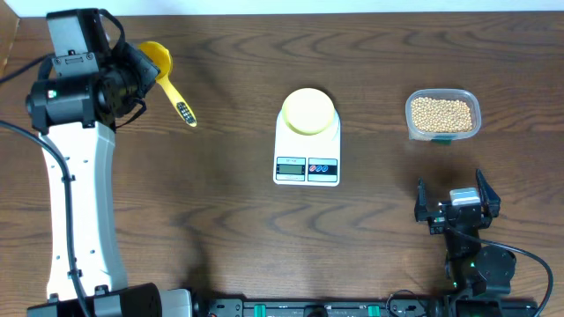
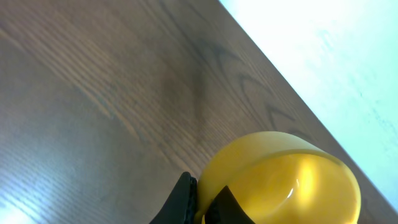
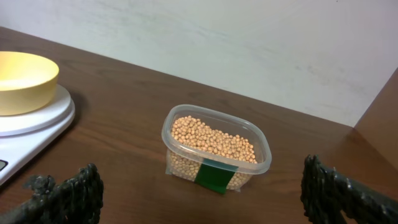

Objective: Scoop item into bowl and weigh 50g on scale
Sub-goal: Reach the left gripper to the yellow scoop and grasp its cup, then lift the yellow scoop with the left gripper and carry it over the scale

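The tan beans (image 1: 441, 113) (image 3: 211, 138) fill a clear tub at the table's right. The pale-yellow bowl (image 1: 307, 110) (image 3: 22, 78) stands empty on the white scale (image 1: 307, 165) (image 3: 25, 134) at the centre. At the far left, my left gripper (image 1: 141, 67) (image 2: 205, 202) is shut on the wall of a bright yellow scoop (image 1: 159, 60) (image 2: 286, 186). The scoop's cup is empty and its handle points down and to the right. My right gripper (image 1: 457, 204) (image 3: 202, 193) stands open near the front edge, below the tub, with nothing between its fingers.
The clear tub (image 1: 477, 110) (image 3: 264, 163) has a green label on its near side. The table's back edge runs close behind the scoop in the left wrist view. Bare wood lies between the scoop and the scale.
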